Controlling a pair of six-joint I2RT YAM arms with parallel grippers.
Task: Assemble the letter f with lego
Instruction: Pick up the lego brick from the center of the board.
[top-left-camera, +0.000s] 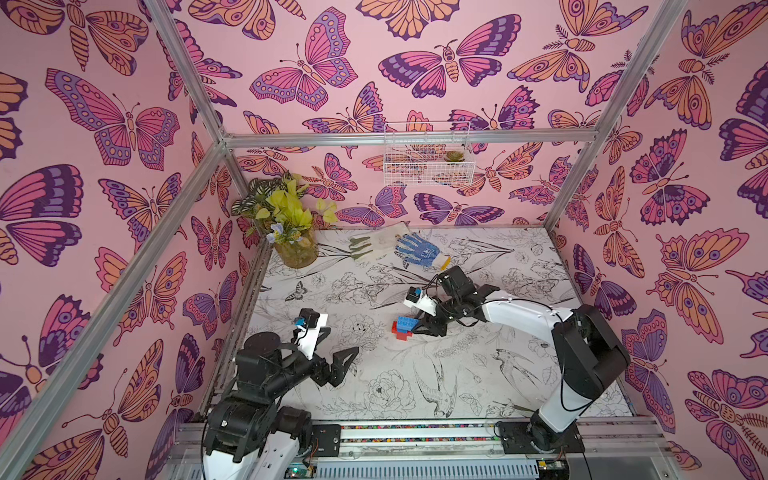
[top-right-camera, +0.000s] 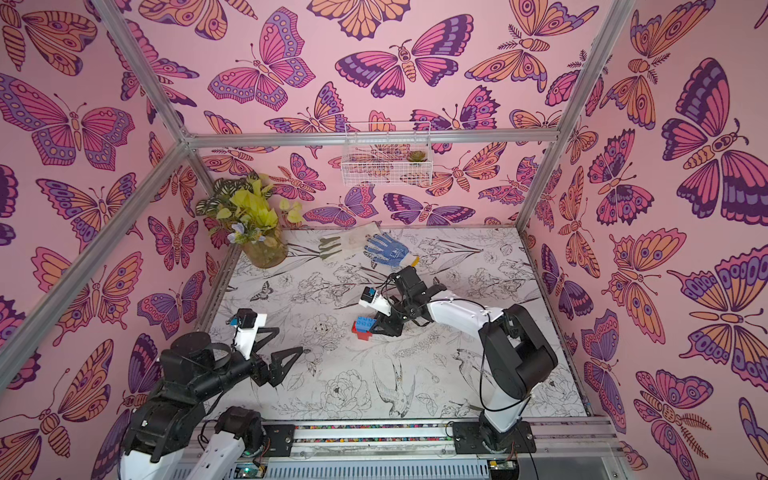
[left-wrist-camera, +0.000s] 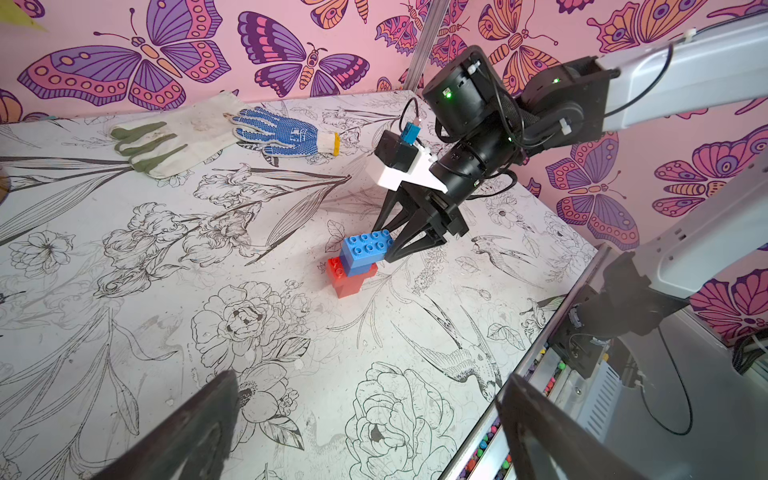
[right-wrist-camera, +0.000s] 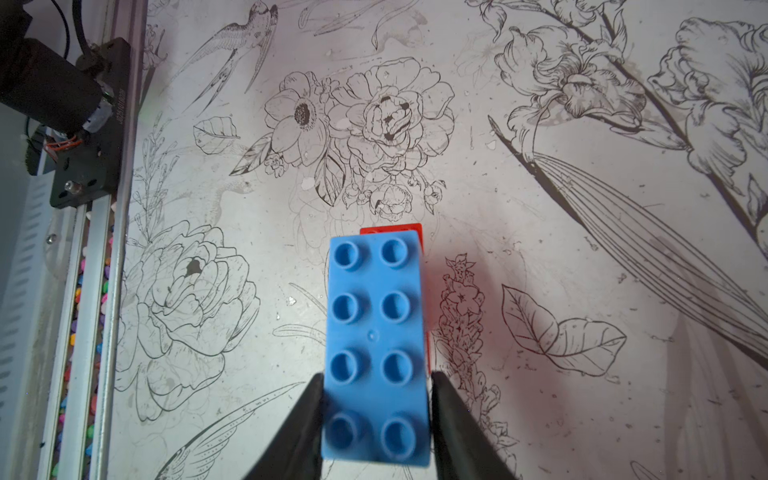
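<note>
Near the table's middle stands the lego stack, the letter f: a long blue brick (top-left-camera: 404, 322) (top-right-camera: 363, 323) (left-wrist-camera: 367, 247) (right-wrist-camera: 376, 332) lies across the top of red bricks (top-left-camera: 402, 334) (top-right-camera: 363, 335) (left-wrist-camera: 348, 281) (right-wrist-camera: 390, 229). A red stub (left-wrist-camera: 335, 266) with bare studs sticks out below the blue. My right gripper (top-left-camera: 415, 328) (top-right-camera: 376, 328) (left-wrist-camera: 390, 249) (right-wrist-camera: 377, 376) is shut on the near end of the long blue brick, a finger pressed to each long side. My left gripper (top-left-camera: 343, 340) (top-right-camera: 289, 340) (left-wrist-camera: 370, 378) hangs wide open above the table to the left, holding nothing.
A white-and-green glove (top-left-camera: 370, 245) and a blue dotted glove (top-left-camera: 419, 249) lie at the back of the table. A plant in a glass vase (top-left-camera: 291, 232) fills the back left corner. A wire basket (top-left-camera: 428, 160) hangs on the back wall. A metal rail (top-left-camera: 415, 432) runs along the front edge.
</note>
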